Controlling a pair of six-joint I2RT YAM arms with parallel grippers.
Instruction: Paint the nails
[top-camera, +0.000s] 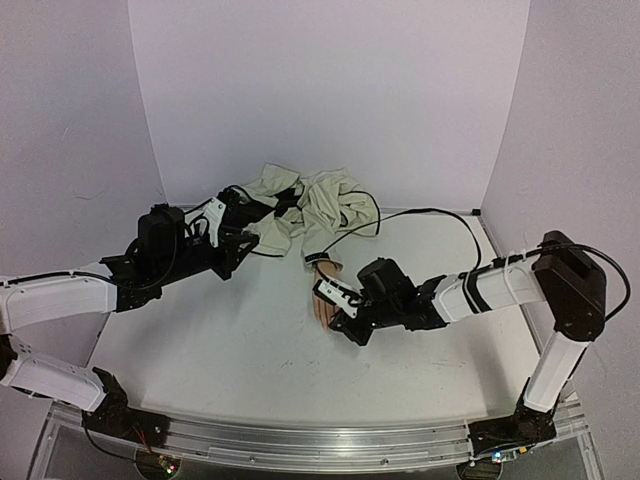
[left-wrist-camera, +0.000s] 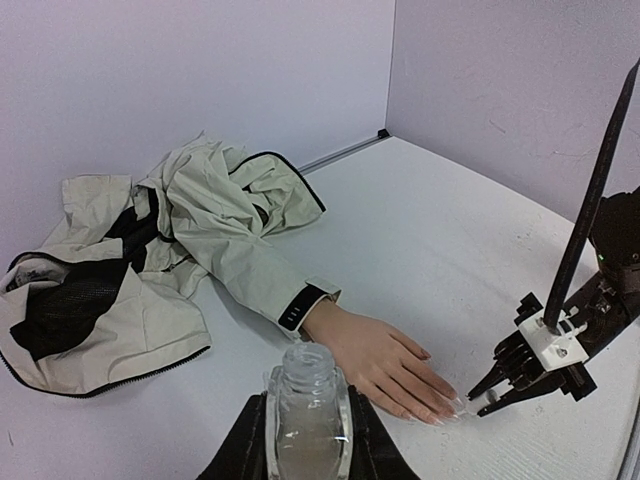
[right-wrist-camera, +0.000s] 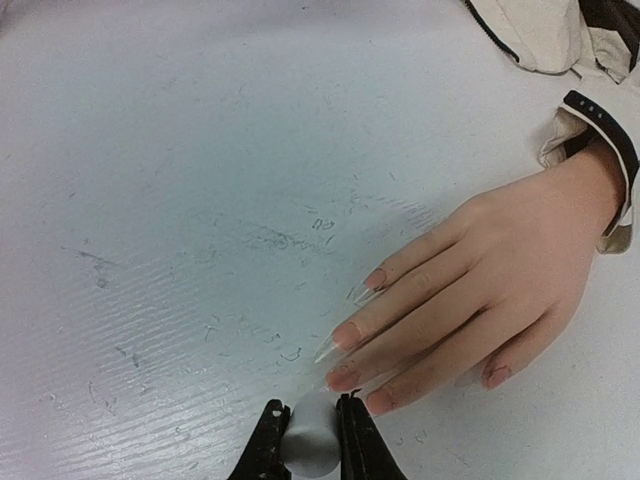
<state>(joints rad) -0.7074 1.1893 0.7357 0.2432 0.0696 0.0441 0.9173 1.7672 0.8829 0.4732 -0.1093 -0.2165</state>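
Observation:
A pale peach mannequin hand (top-camera: 321, 302) lies palm down on the white table, its cream sleeve ending in a dark cuff (left-wrist-camera: 302, 307). Its nails (right-wrist-camera: 345, 340) are long, clear and pointed. My right gripper (right-wrist-camera: 309, 412) is shut on a white brush cap (right-wrist-camera: 314, 445) right at the fingertips, by the index and middle fingers' nails. In the left wrist view this gripper (left-wrist-camera: 482, 396) touches the fingertips (left-wrist-camera: 440, 408). My left gripper (left-wrist-camera: 308, 425) is shut on an open clear bottle (left-wrist-camera: 307, 400), held upright well to the left of the hand (left-wrist-camera: 372, 358).
The rumpled cream jacket (top-camera: 310, 205) with black lining lies at the back of the table, beside the left arm's wrist. A black cable (top-camera: 420, 214) arches from the right gripper back to the right arm. White walls close in the back and sides.

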